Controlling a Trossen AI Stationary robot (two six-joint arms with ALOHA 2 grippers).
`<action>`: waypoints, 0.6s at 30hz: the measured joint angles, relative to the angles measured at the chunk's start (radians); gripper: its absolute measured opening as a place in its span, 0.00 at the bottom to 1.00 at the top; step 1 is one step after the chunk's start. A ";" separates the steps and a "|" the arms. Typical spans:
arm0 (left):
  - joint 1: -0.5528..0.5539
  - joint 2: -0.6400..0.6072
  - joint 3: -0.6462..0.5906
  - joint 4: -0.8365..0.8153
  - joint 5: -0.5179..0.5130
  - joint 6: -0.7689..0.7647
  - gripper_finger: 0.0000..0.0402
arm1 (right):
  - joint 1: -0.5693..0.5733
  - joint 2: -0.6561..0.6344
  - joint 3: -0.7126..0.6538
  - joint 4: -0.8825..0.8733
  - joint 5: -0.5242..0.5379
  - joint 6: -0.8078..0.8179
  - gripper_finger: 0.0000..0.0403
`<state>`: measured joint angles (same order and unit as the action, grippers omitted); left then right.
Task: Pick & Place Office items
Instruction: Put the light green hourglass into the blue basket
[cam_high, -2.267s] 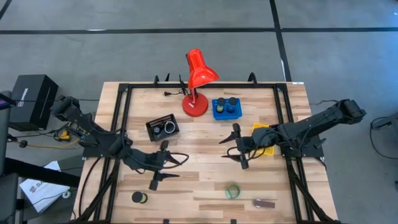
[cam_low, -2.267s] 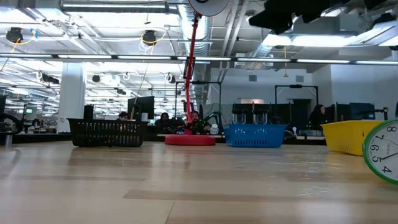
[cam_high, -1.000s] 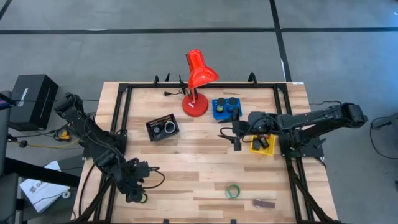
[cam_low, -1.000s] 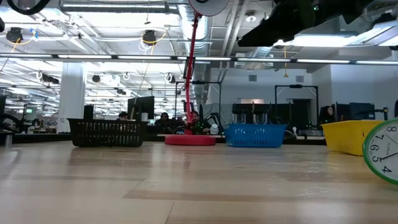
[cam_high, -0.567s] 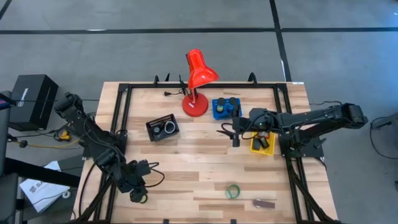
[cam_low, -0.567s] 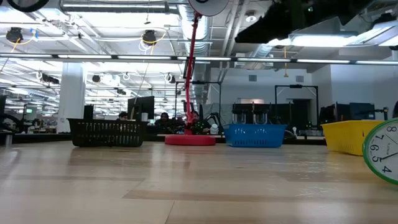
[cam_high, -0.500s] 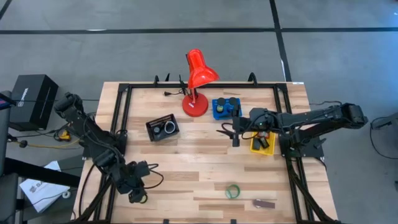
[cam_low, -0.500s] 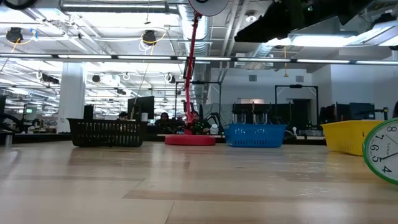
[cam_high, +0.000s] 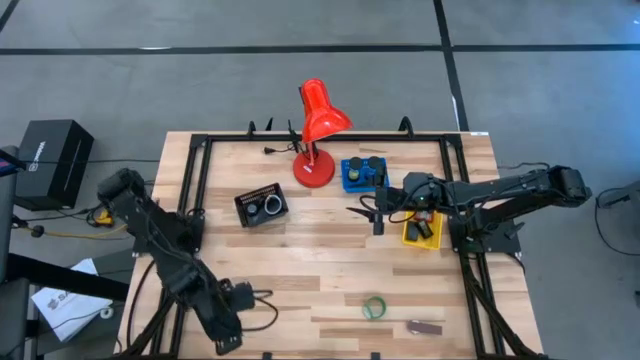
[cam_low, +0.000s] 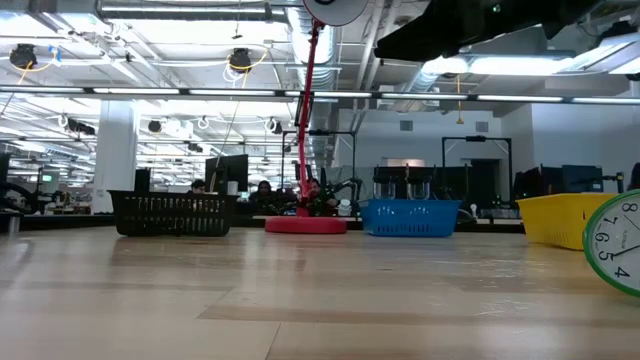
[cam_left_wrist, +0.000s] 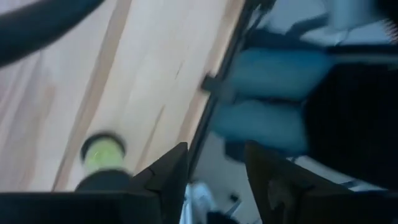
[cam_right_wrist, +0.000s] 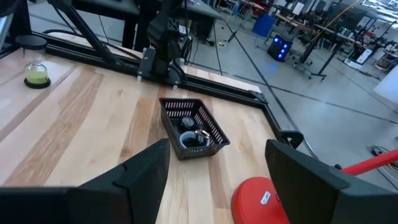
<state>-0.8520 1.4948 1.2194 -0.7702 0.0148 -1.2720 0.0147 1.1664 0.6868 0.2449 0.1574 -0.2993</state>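
Note:
My left gripper (cam_high: 230, 332) is open at the table's near-left corner; in its wrist view (cam_left_wrist: 216, 149) the fingers reach over the table's edge rail. A clear sand timer with black ends and green sand (cam_left_wrist: 102, 155) stands on the wood just outside one finger, untouched; the arm hides it in the high view. My right gripper (cam_high: 372, 212) hangs open above mid-table, between the blue tray and the yellow tray. Its wrist view (cam_right_wrist: 216, 144) looks toward the black tray. A green clock and a maroon oblong (cam_high: 427, 326) lie near the near edge.
The black tray (cam_high: 262, 205) holds small items. The blue tray (cam_high: 362, 173) holds two clear containers with black lids, and the yellow tray (cam_high: 422, 228) sits by the right rail. The red desk lamp (cam_high: 318, 125) stands at the far side. The green clock (cam_low: 612, 240) shows in the low view.
My left arm has swung down-table, carrying its gripper from up-table of the sand timer toward the near-left corner, over the timer. The timer stays on the table. My right gripper has held nearly still beside the blue tray.

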 joint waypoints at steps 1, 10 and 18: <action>0.000 0.028 0.026 -0.038 0.015 0.000 0.37 | 0.000 0.000 0.000 0.000 0.000 0.000 0.63; 0.000 0.052 0.085 -0.274 -0.032 0.037 0.33 | 0.000 0.000 0.000 -0.001 0.000 0.002 0.63; -0.013 0.009 0.057 -0.282 -0.171 -0.008 0.33 | 0.005 0.000 0.000 -0.004 0.000 0.028 0.63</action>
<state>-0.8646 1.5040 1.2762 -1.0521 -0.1567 -1.2797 0.0196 1.1664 0.6868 0.2411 0.1572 -0.2716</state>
